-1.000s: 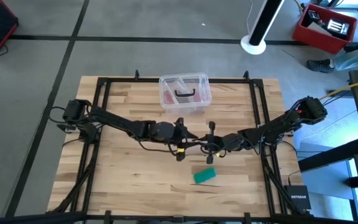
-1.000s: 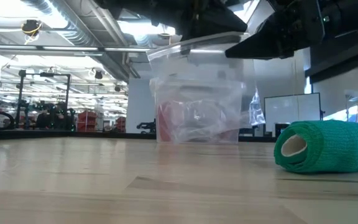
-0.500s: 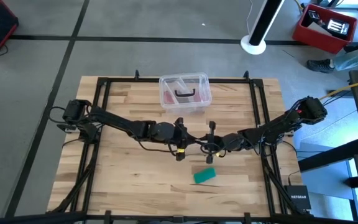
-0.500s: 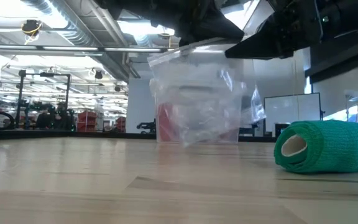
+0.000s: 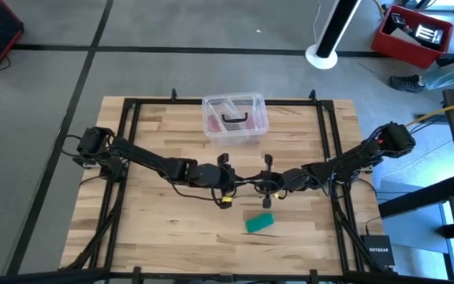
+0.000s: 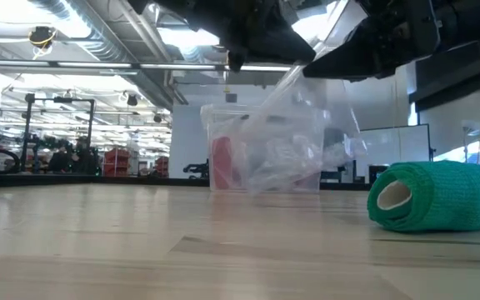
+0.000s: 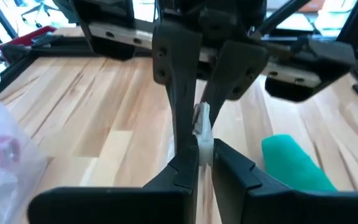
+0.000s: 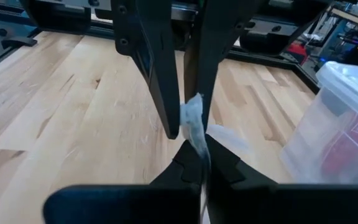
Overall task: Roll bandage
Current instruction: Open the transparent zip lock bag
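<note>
One bandage (image 5: 260, 222) lies on the tabletop (image 5: 156, 229) as a compact teal-green roll, nearest the front edge and apart from both hands. In the low view the roll (image 6: 436, 197) rests on its side with an open core at one end; the winding looks complete, so the task appears largely done.

Beyond the bandage, toward the table's middle, the left hand (image 5: 225, 175) and right hand (image 5: 267, 175) meet tip to tip above the tabletop. Each is clamped on a thin clear plastic film (image 7: 202, 127), stretched between them; the right wrist view shows the same film (image 8: 193, 121) pinched between its fingers. The film belongs to a clear plastic bag.

Farther beyond the bandage, near the back edge, stands a clear plastic box (image 5: 235, 118) with pinkish contents.

Judgement: the bandage is light, soft and compressible, and likely to unwind if lifted by its loose end. Hold should be taken across the roll's middle, with gentle pressure.
</note>
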Controlling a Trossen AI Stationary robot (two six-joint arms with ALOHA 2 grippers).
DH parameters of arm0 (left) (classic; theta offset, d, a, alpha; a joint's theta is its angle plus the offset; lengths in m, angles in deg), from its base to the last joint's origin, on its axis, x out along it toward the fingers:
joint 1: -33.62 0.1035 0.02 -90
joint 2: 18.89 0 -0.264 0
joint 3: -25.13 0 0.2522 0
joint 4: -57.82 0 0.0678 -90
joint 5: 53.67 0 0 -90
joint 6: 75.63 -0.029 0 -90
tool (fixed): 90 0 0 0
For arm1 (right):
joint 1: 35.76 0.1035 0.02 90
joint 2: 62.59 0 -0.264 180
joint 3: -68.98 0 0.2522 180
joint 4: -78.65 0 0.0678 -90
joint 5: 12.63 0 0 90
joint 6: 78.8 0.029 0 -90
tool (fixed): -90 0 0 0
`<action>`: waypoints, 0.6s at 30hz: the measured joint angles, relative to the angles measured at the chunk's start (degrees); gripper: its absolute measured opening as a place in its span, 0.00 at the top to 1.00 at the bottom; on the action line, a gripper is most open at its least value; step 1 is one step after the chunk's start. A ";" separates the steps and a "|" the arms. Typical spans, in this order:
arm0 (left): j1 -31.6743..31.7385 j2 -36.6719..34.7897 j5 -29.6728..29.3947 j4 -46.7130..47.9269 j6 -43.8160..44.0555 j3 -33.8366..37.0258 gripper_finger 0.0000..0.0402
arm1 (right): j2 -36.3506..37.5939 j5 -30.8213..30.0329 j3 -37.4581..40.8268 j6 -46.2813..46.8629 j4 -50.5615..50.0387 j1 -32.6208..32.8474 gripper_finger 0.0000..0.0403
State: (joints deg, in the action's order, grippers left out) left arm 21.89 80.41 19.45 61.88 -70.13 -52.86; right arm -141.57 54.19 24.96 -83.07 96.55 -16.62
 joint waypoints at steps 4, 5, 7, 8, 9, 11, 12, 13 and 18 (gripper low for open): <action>0.00 0.00 -0.04 1.65 0.04 0.00 0.94 | 0.00 0.26 0.04 0.15 -0.13 -0.02 0.99; 0.00 -0.04 -0.06 2.19 0.02 -0.02 0.94 | 0.00 0.26 0.04 0.17 -0.14 -0.02 0.99; 0.00 -0.04 -0.13 3.41 0.02 -0.04 0.93 | 0.00 0.31 0.04 0.15 -0.19 -0.02 0.99; 0.00 -0.04 -0.26 4.07 0.02 -0.07 0.93 | 0.00 0.33 0.04 0.17 -0.15 -0.02 0.99; 0.01 -0.04 -0.28 4.55 0.00 -0.07 0.94 | 0.00 0.33 0.04 0.17 -0.13 -0.02 0.99; 0.11 -0.04 -0.27 5.27 0.00 -0.07 0.94 | 0.00 0.69 0.04 0.17 -0.06 -0.02 0.99; 0.11 -0.04 -0.25 5.51 -0.01 -0.07 0.94 | 0.00 1.00 0.04 0.17 0.06 -0.04 0.99; 0.13 -0.04 -0.24 5.74 -0.12 -0.04 0.95 | 0.00 1.47 0.04 0.17 0.14 -0.04 0.99; 0.13 -0.04 -0.23 6.66 -1.49 -0.04 0.94 | 0.02 2.76 0.02 0.17 0.82 -0.04 0.99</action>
State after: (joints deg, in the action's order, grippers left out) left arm 22.02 80.37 19.22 68.54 -71.62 -52.90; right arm -141.55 56.95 24.98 -82.90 97.38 -16.67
